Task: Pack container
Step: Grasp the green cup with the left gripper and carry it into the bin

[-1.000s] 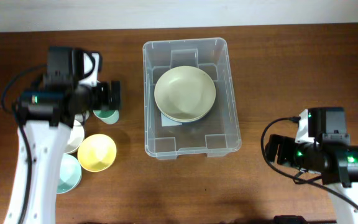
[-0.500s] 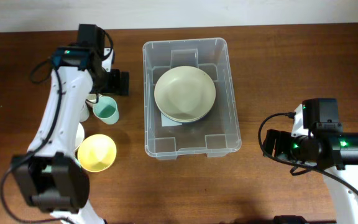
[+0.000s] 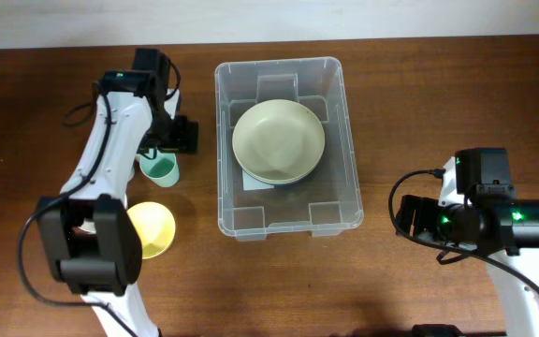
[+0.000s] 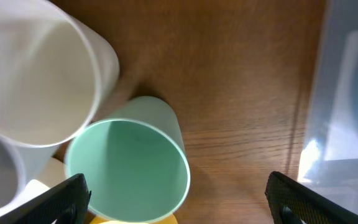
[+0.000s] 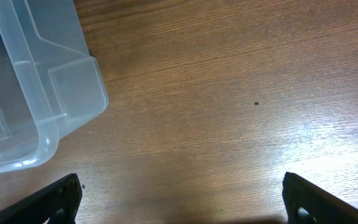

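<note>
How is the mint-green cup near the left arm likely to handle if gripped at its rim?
The green cup looks like thin, smooth plastic: probably light, slightly flexible and perhaps slippery. It stands upright, open end up, so a sideways nudge might tip it against the white cup close beside it.

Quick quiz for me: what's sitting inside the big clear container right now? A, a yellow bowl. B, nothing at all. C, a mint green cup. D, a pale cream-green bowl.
D: the overhead view shows the pale cream-green bowl lying inside the container, while the yellow bowl and the mint green cup stand outside it.
</note>
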`<act>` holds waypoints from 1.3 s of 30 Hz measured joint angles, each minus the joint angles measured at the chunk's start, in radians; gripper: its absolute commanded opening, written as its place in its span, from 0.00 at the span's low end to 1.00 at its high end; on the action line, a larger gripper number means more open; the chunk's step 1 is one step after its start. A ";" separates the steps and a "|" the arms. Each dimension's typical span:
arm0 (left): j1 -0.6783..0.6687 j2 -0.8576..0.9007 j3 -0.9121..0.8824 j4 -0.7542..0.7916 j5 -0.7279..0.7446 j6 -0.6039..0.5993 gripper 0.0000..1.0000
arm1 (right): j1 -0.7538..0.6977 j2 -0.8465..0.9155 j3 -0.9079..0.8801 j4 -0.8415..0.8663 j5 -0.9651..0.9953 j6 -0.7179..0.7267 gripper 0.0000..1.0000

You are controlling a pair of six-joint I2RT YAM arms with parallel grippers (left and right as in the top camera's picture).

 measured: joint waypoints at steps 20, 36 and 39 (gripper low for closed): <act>-0.013 0.113 0.000 -0.029 0.006 -0.012 0.27 | 0.000 0.000 0.000 -0.001 0.000 0.000 0.99; -0.013 0.114 0.031 -0.123 0.006 -0.014 0.01 | 0.000 0.000 0.000 -0.006 0.004 0.000 0.99; -0.023 0.116 0.162 -0.232 0.006 -0.014 0.01 | 0.000 0.001 0.000 0.006 0.008 0.000 0.99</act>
